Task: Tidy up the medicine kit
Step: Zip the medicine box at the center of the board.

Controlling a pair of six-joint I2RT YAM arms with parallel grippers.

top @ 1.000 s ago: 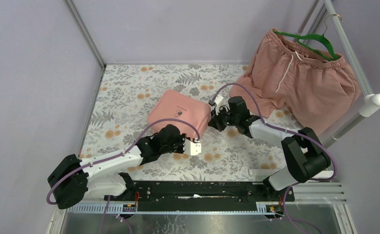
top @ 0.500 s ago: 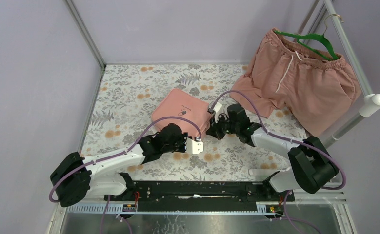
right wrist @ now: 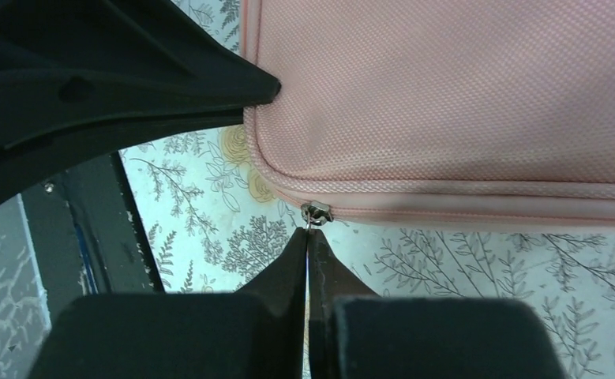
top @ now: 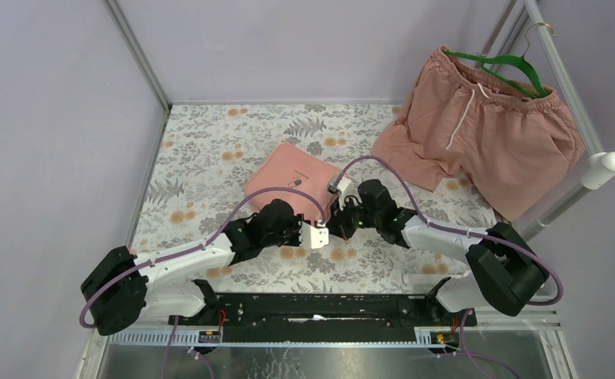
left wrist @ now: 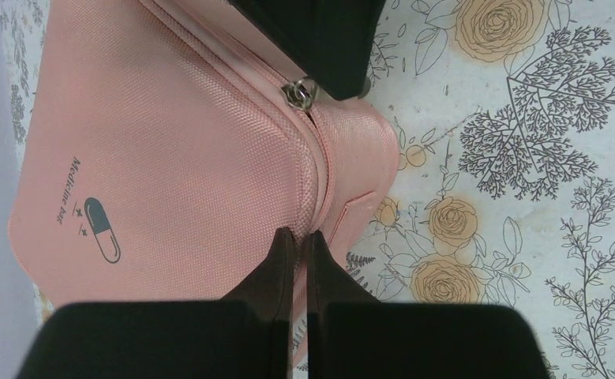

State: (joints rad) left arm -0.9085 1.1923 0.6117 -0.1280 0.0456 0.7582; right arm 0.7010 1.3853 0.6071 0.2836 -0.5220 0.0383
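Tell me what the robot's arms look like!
The left arm and right arm have white links with chunky black joints. A purple cable loops along each. The left gripper and right gripper each have two dark fingers tapering to a point.

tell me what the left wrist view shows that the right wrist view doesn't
Only the left wrist view: the dark pill logo and its lettering on the lid of the pink rectangular soft zip case.
Only the right wrist view: the thin pull of the metal zipper slider running into the closed right fingers; in the left view the right arm hides it.
Both: the case, the slider, the floral table cover, and the left fingers pinched at the case's corner seam.
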